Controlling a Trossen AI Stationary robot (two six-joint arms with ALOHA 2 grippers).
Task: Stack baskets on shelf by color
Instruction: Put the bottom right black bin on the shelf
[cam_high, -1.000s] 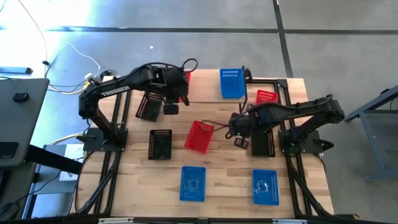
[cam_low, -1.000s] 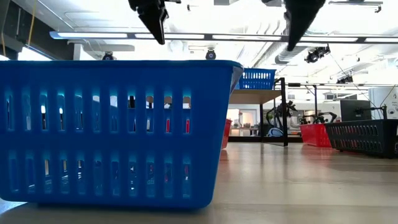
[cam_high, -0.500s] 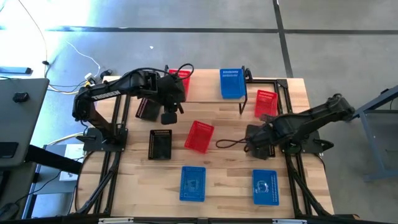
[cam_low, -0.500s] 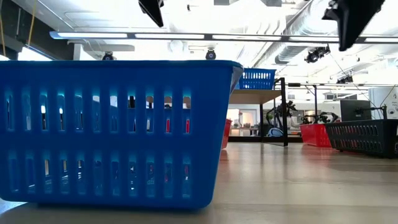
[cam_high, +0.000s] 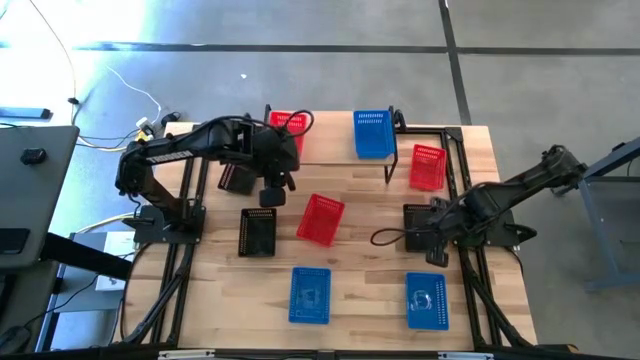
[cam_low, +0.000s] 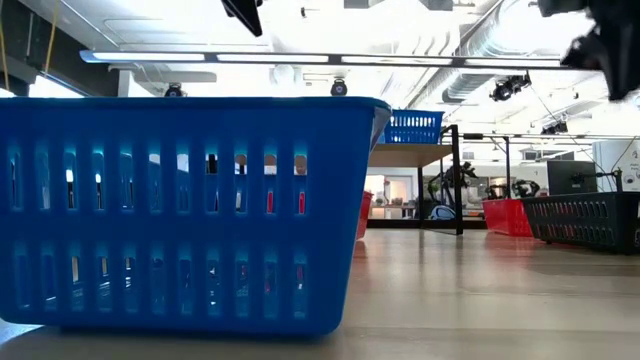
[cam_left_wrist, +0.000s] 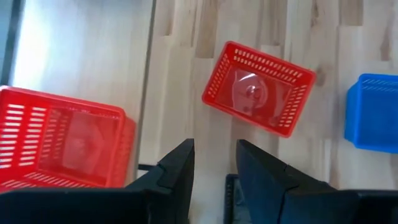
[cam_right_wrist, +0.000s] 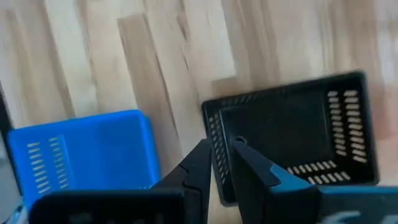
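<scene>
While the left tool (cam_high: 272, 192) hangs above centre-left of the high view, fingers spread and empty, the hazard on that side looks minor. The loose red rectangular mesh plastic basket (cam_high: 321, 219) just right of it lies skewed, so a straight descent could catch a corner and push it instead of gripping it.

Further right, the right tool (cam_high: 437, 245) hangs empty above a black rectangular mesh plastic basket (cam_high: 420, 222) at mid-right. A grip on one thin wall may let the basket swing or slip out when lifted. A carry towards the low wooden shelf on black legs (cam_high: 330, 140) at upper centre could also clip the red basket beside the shelf (cam_high: 428, 166).

I count nine baskets:
- **Red:** three. One is on the shelf's left end (cam_high: 287, 124), one is skewed at centre, and one is beside the shelf.
- **Black:** three. Two are at centre-left (cam_high: 238, 178) (cam_high: 258, 232), and one is under the right tool.
- **Blue:** three. One is on the shelf's right end (cam_high: 372, 133), and two are along the lower bench (cam_high: 370, 265) edge (cam_high: 309, 295) (cam_high: 426, 300).

I cannot tell whether any of these hides another basket nested inside it.
</scene>
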